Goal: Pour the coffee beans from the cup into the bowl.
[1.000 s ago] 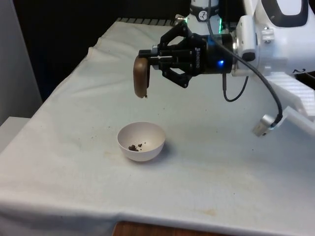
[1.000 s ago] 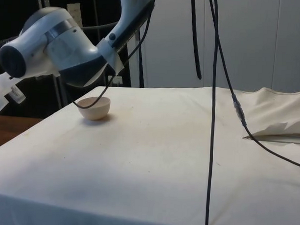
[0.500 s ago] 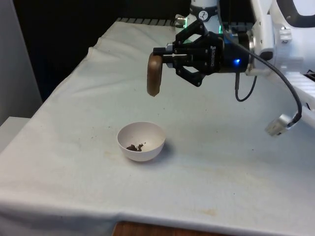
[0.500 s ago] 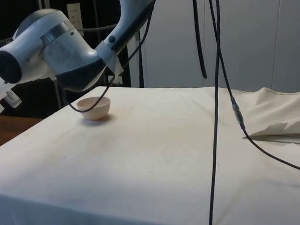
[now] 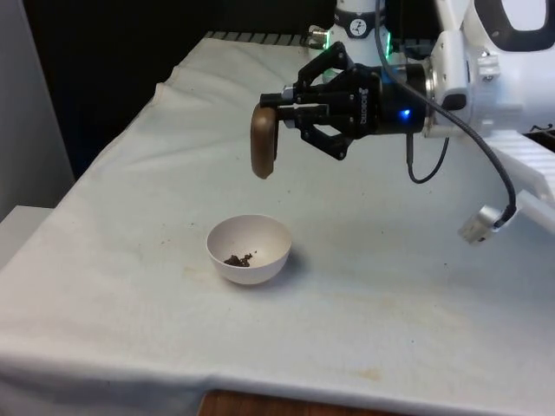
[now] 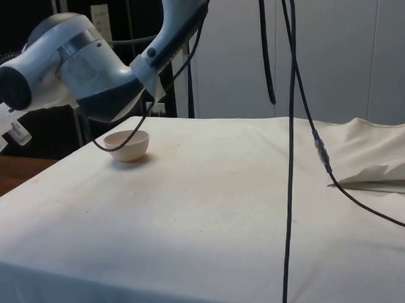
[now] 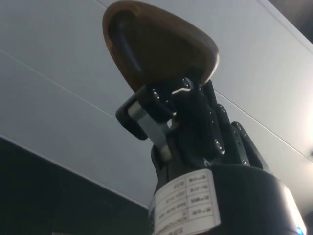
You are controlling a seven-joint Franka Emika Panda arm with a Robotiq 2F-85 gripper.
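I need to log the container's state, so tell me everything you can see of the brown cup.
The cup is brown, smooth and rounded, wood-like in look. The end effector grips it by its rim, and it hangs tipped on its side in the air, above the white bowl and slightly to the front view's right of it. It touches nothing else. In the wrist view its hollow inside shows, with a fingertip against the edge. No beans are visible in it; a few lie in the bowl.
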